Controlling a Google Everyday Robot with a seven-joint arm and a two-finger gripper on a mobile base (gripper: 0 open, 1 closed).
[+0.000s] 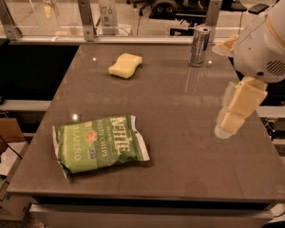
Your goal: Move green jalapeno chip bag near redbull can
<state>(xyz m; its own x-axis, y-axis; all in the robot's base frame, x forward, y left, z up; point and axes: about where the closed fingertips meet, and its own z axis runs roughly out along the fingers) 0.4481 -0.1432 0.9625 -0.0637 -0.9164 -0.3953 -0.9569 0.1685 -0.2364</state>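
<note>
The green jalapeno chip bag (100, 144) lies flat near the table's front left, "Kettle" lettering up. The redbull can (199, 46) stands upright at the back right of the table. My gripper (230, 119) hangs from the arm at the right side, pointing down over the table's right part, well right of the bag and in front of the can. It holds nothing.
A pale yellow sponge (125, 65) lies at the back middle of the grey table (175, 165). A glass barrier with metal posts (85, 19) runs along the far edge. A cardboard box (4, 141) sits on the floor at left.
</note>
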